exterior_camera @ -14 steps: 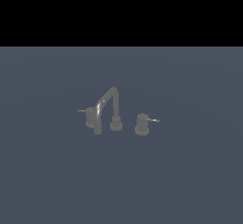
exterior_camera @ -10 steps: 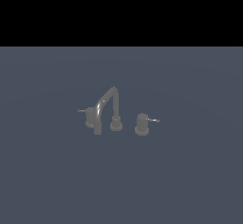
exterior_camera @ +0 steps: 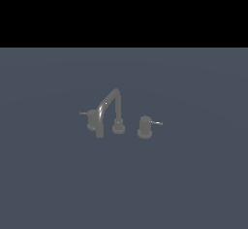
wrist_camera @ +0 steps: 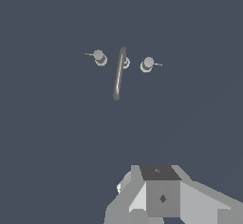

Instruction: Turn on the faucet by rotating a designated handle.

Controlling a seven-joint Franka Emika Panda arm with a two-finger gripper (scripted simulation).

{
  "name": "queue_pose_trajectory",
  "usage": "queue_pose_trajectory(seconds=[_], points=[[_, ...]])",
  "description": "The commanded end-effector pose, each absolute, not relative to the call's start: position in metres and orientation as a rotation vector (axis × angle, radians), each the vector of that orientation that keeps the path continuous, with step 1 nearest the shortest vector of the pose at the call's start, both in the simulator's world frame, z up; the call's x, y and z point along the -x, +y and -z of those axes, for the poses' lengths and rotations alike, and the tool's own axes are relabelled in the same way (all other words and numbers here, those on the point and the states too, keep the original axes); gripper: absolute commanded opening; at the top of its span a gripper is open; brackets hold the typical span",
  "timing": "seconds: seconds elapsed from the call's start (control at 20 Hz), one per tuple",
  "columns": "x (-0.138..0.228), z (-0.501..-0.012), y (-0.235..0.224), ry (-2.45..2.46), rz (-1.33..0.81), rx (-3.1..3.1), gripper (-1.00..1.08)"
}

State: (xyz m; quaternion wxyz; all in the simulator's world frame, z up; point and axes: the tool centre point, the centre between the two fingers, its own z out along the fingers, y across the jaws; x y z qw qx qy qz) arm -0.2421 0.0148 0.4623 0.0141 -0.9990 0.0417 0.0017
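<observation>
I judge nothing done yet: the faucet (exterior_camera: pixel 109 114) sits mid-frame on the table (exterior_camera: pixel 193 184), and the handle (exterior_camera: pixel 145 126) with its pale-tipped lever lies right of the spout, untouched. My fingers (at the bottom of the wrist view) I cannot tell open or closed; approach and rotation remain.

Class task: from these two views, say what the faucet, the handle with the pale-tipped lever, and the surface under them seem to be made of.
Faucet: probably metal with a dull grey, brushed-looking finish; a faint bright streak runs along the spout.
Handle: seemingly the same dull grey metal, though its thin lever ends in a paler, shinier tip.
Surface: uniformly matte blue-grey, without grain or reflections, so its material stays open.
</observation>
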Motion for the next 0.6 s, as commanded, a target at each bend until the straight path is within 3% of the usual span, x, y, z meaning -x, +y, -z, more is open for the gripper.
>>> queue_pose_trajectory(seconds=[0.0, 0.55], points=[[0.236, -0.452, 0.017, 0.196, -0.006, 3.107, -1.00], [0.191, -0.387, 0.026, 0.629, -0.006, 3.052, -1.00]])
